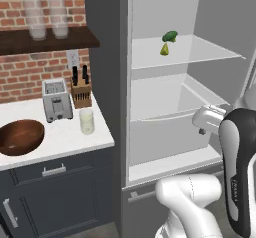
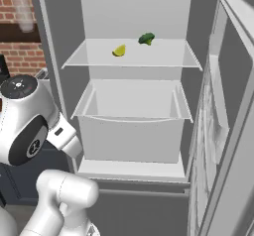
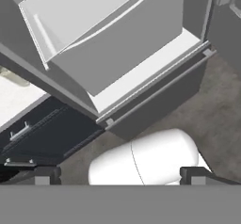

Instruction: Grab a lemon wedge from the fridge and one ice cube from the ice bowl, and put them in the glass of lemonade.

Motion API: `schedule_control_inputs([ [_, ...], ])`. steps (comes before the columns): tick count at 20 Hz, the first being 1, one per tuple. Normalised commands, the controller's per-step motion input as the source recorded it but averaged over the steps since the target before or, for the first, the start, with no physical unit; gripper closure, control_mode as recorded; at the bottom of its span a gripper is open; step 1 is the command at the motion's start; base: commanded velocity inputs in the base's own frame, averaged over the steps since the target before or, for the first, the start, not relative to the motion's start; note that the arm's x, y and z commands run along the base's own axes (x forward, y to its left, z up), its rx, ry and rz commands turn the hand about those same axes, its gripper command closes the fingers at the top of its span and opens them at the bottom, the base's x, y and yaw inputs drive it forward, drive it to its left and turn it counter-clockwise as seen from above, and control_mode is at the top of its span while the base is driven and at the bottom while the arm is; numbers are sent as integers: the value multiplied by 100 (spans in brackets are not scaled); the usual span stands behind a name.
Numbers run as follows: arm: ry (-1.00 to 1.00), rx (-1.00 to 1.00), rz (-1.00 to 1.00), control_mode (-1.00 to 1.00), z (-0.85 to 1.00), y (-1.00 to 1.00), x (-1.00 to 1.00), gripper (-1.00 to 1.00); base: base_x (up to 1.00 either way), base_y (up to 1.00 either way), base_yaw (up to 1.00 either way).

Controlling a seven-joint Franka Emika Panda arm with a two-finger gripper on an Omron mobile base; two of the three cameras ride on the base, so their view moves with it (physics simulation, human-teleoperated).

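A: How do the fingers [image 3: 120,176] stand?

B: Wide apart, nothing between them. In the hand view the two dark tips rise at the bottom corners, aimed down at the foot of the open fridge [image 3: 141,77] and the floor [image 3: 207,119] before it.

A: And the lemon wedge?

B: The lemon wedge [image 1: 164,49] lies on the fridge's upper shelf [image 2: 149,56], just beside a small green broccoli [image 2: 146,38]. A white drawer [image 2: 131,131] sits below that shelf.

A: What about the counter?

B: Left of the fridge, the white counter [image 1: 55,139] carries the glass of lemonade [image 1: 87,120], near its right end. The toaster [image 1: 56,100] and a knife block [image 1: 81,92] stand behind it. The ice bowl [image 1: 21,136] rests at the left end, well apart from the glass. I cannot make out an ice cube inside.

A: Above that?

B: Two clear jars [image 1: 46,17] on a dark wall shelf [image 1: 50,39].
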Motion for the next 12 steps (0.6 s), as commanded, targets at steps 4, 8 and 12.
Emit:
schedule_control_inputs([
  [4,0,0,0,100,0,0,0,-100,46,-26,28],
  [8,0,0,0,100,0,0,0,-100,57,-24,11],
  [12,0,0,0,100,0,0,0,-100,18,-56,3],
])
